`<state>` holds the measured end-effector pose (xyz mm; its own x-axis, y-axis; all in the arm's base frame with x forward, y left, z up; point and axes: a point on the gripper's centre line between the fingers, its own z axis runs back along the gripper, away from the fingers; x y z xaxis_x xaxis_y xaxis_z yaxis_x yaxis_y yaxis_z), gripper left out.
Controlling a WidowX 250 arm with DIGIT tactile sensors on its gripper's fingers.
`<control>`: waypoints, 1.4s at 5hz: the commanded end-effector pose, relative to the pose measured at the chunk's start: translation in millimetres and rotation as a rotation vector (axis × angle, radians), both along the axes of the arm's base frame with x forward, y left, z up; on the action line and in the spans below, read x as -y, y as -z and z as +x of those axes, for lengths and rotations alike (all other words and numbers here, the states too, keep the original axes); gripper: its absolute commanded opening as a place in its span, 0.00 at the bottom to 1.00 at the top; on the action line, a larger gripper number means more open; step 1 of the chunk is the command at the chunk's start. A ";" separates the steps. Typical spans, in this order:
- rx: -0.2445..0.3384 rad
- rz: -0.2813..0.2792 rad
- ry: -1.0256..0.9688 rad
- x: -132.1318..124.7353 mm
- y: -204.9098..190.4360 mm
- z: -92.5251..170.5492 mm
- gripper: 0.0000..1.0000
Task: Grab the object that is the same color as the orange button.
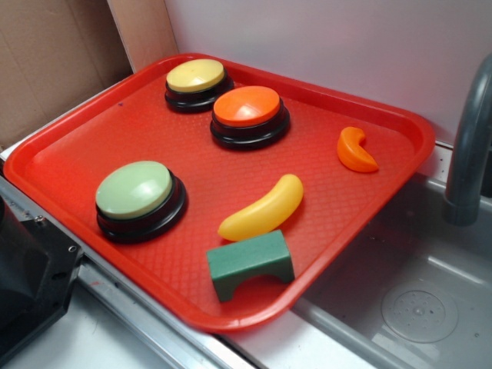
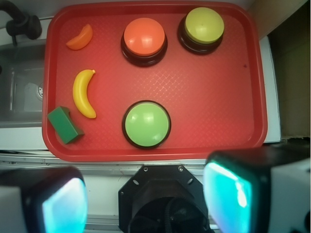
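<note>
While the gripper (image 2: 146,194) hung high over the near edge of the red tray (image 2: 228,121), its 2 fingers (image 2: 233,191) stood wide apart with nothing between them. No contact with anything yet; task looked unstarted.

Target was the orange crescent piece (image 2: 80,38), lying flat in the tray corner closest to the sink (image 1: 415,307) and the grey faucet (image 1: 470,138). In the exterior view it sat just beside the tray's raised rim, well apart from the orange button (image 2: 144,40) it had to match.

Other items on the tray: yellow button (image 2: 203,26), pale green button (image 2: 146,124), yellow banana (image 2: 83,93), green arch block (image 2: 64,124).

Risks, as I judged them:
- Crescent was small, glossy and curved. Fingers closing off-centre could squirt it sideways, possibly over the rim toward the sink.
- Rim right next to it. A finger coming down on that side could land on the rim and stop short or tip the tray.
- Faucet stood near that corner. A sloppy approach could clip it.
- Colour mix-up: banana was the nearest neighbour and a warm yellow, easy wrong pick. Orange button itself was also a wrong pick.
- Long traverse from the current pose to the far corner, so any aiming error would carry through.
</note>
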<state>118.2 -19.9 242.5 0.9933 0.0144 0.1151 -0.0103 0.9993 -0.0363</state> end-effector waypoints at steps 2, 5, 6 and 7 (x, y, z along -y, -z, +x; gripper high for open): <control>0.170 -0.060 -0.040 38.3 8.9 31.9 1.00; 0.300 -0.034 -0.378 106.9 67.3 128.9 1.00; 0.331 0.028 -0.473 112.8 92.2 150.5 1.00; 0.329 0.076 -0.558 110.9 127.4 167.0 1.00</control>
<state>271.0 -136.1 96.4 0.7831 0.4709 0.4061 -0.5188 0.8549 0.0092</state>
